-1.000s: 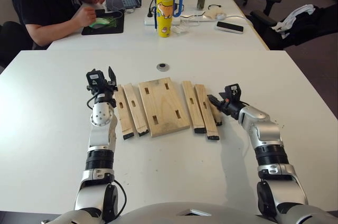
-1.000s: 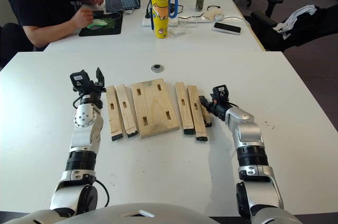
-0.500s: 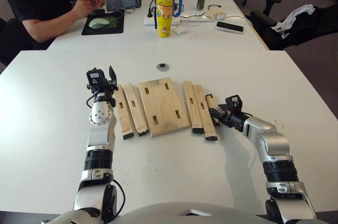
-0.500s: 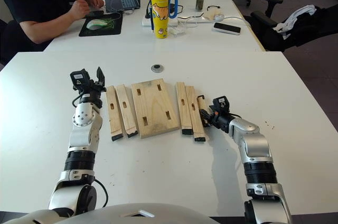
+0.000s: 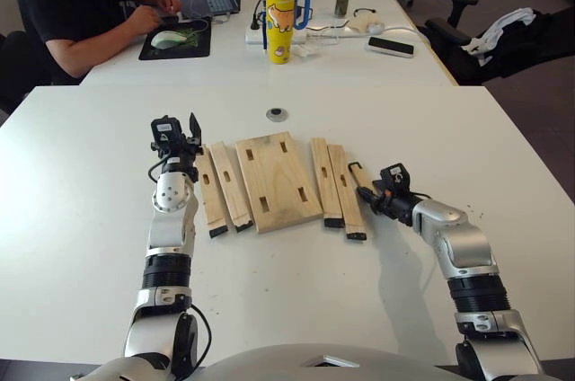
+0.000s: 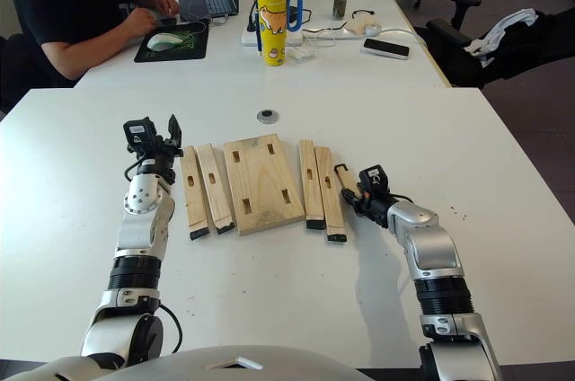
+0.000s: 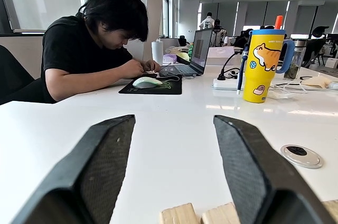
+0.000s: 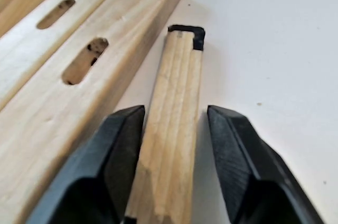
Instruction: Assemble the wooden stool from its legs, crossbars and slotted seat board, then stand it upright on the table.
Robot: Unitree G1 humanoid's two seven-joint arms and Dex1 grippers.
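Left hand (image 5: 181,127) spread, holding nothing, just beside the far ends of two slotted legs (image 5: 223,188) lying flat on the white surface (image 5: 81,183). Seat board (image 5: 277,181) lies flat mid-row, two more legs (image 5: 340,185) right of it. Right hand (image 8: 174,117) is spread around a thin crossbar (image 8: 177,76) beside the outer leg, no clear pinch.

The seat board (image 5: 277,181) and legs (image 5: 346,190) are pale grained wood, legs black-tipped; the surface (image 5: 81,237) is white.
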